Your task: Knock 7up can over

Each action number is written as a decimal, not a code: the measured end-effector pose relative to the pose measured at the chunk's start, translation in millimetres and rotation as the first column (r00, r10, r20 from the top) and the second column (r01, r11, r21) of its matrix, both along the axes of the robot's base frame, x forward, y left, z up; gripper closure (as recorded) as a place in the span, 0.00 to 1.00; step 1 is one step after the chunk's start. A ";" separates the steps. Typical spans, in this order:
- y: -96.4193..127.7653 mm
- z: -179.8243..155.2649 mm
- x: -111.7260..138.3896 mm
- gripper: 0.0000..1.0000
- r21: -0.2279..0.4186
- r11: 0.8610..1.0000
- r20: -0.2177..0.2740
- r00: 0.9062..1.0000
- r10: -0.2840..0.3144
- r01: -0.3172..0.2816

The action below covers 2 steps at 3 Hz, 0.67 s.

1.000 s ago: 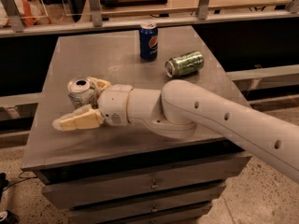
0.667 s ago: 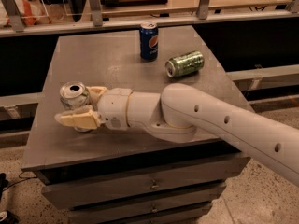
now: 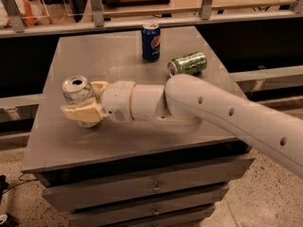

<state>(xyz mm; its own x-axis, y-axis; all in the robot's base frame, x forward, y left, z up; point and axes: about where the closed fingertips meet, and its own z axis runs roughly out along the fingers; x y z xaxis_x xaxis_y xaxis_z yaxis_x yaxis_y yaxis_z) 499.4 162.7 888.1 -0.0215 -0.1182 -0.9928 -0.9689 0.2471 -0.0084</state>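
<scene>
Landmark: blue Pepsi can (image 3: pixel 151 41), upright at the rear centre of the counter (image 3: pixel 118 145).

7up can (image 3: pixel 75 91): well forward and left of the Pepsi can, near the counter's left edge, standing with its silver top up.

Hand (image 3: pixel 80 100): same position, fingers closing on the 7up can. The near finger (image 3: pixel 83 113) crosses the can's lower front. Firm contact cannot be determined.

Arm (image 3: pixel 227 112): enters from the right, forward of the Pepsi can.

Green can (image 3: pixel 188 63): on its side, just right and forward of the Pepsi can.
</scene>
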 end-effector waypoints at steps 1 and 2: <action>-9.7 33.8 15.9 1.00 -0.096 0.995 0.049 0.998 0.038 -0.033; -31.4 52.8 33.0 1.00 -0.229 0.972 0.090 0.993 0.072 -0.050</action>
